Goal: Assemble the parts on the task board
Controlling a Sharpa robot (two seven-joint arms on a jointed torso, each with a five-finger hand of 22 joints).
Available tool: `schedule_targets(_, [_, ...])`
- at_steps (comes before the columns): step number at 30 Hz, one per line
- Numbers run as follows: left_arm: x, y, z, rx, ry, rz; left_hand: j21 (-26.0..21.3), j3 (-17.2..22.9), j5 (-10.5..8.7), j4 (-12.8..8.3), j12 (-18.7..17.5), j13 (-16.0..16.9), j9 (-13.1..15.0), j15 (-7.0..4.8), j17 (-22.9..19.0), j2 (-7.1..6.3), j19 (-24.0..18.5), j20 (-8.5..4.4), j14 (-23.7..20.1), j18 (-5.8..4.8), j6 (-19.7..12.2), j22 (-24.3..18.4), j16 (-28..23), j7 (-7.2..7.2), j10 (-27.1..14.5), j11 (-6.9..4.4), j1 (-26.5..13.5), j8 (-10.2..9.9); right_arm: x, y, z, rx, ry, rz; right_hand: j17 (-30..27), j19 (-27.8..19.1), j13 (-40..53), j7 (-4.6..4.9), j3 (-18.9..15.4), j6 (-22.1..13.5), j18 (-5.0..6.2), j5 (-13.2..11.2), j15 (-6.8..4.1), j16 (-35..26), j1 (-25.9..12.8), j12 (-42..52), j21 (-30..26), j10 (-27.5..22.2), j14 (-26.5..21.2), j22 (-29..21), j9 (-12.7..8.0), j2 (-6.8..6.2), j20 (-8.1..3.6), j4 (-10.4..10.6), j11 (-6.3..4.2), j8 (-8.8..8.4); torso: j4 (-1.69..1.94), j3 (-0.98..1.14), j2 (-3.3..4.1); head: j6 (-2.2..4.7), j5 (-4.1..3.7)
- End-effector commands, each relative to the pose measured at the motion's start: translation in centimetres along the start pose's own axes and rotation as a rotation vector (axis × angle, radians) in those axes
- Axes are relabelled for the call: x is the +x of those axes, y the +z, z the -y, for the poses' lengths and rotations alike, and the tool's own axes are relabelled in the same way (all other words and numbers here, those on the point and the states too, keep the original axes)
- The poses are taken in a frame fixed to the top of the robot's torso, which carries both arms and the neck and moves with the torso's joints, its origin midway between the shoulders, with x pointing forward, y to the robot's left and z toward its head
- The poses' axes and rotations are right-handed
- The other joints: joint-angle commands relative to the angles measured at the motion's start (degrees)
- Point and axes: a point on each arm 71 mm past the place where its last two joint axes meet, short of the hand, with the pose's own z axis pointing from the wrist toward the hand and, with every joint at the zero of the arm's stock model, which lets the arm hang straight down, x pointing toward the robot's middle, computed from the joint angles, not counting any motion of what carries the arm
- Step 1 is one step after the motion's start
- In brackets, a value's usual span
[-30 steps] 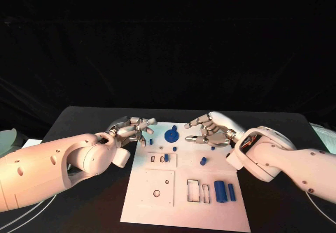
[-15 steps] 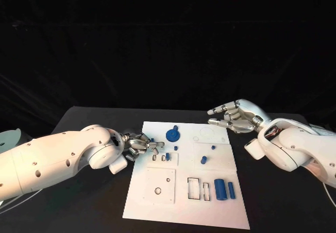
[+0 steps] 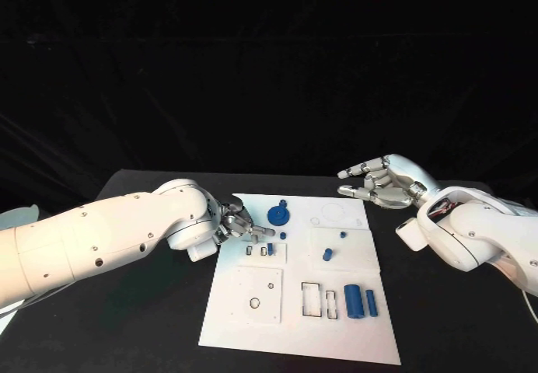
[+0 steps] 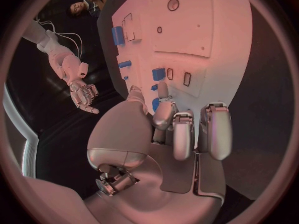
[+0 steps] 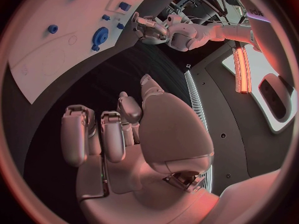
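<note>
Black cloth hangs behind the black table (image 3: pixel 146 311), and the white task board (image 3: pixel 337 311) lies in the middle of it. At the board's left edge the left hand (image 3: pixel 238 223) hovers low, its fingers (image 4: pixel 215 129) curled inward side by side; nothing shows between them, though the head view cannot settle whether a fingertip touches the board. Just beside that hand, on the board, stands a small blue peg (image 3: pixel 270 249) by two narrow slots. A little farther along lies a blue keyhole-shaped part (image 3: pixel 278 213). Toward the board's middle sits a short blue cylinder (image 3: pixel 326 254), with a tiny blue stud (image 3: pixel 340 233) near it. Two long blue bars (image 3: pixel 361 301) lie side by side near the board's near right corner, next to rectangular cut-outs. The right hand (image 3: pixel 385 183) is raised off the board's far right corner, well apart from the parts, fingers loosely bent and separated, holding nothing.
</note>
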Motion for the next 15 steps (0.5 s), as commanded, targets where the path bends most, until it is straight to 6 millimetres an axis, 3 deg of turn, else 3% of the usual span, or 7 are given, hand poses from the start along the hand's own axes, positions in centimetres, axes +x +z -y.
schedule_targets(1, [-0.1,0.4,0.2,-0.067,0.097,-0.012,0.4,-0.7,-0.21,0.0,0.5,0.3,0.7,-0.33,15.1,0.43,0.9,-0.42,5.9,-0.98,-0.6,2.5,0.2,0.08,0.4,-0.14,-0.4,0.7,0.0,0.1,-0.1,-0.012,-0.025,0.001,10.3,-0.4,-0.1,-0.05,-0.3,0.2,1.08,0.4,0.14,-0.3,0.4,-0.3,-0.2,-0.5,4.6,-0.1,0.1,0.36,0.14,-0.2,0.07,0.28,0.07,0.01,-0.01,-0.09,0.06])
schedule_targets(9, [-0.1,1.3,1.6,-0.098,0.199,-0.011,0.6,-1.3,-0.2,0.0,0.6,0.6,1.6,-0.38,15.1,0.85,1.1,-0.47,5.9,-1.07,-1.1,3.0,0.2,0.02,0.5,-0.19,-0.4,1.3,0.1,0.2,0.0,-0.006,-0.028,-0.001,10.3,-0.4,-0.2,-0.08,-0.4,0.3,1.09,0.5,0.11,-0.4,0.4,-0.4,-0.3,-0.5,4.6,-0.1,0.1,0.41,0.12,-0.2,0.05,0.31,0.01,-0.07,0.1,-0.19,0.37])
schedule_targets(15, [0.2,1.8,2.3,-0.102,0.234,-0.031,0.8,-1.5,-0.2,0.0,0.8,0.8,2.0,-0.39,15.1,1.12,1.2,-0.48,5.9,-1.13,-1.3,3.3,0.2,-0.01,0.6,-0.21,-0.3,1.6,0.2,0.3,0.0,-0.005,-0.029,-0.004,10.3,-0.4,-0.3,-0.08,-0.4,0.3,1.1,0.6,0.11,-0.4,0.4,-0.5,-0.3,-0.5,4.6,-0.2,0.1,0.43,0.11,-0.2,0.05,0.31,-0.02,0.01,0.11,-0.38,0.51])
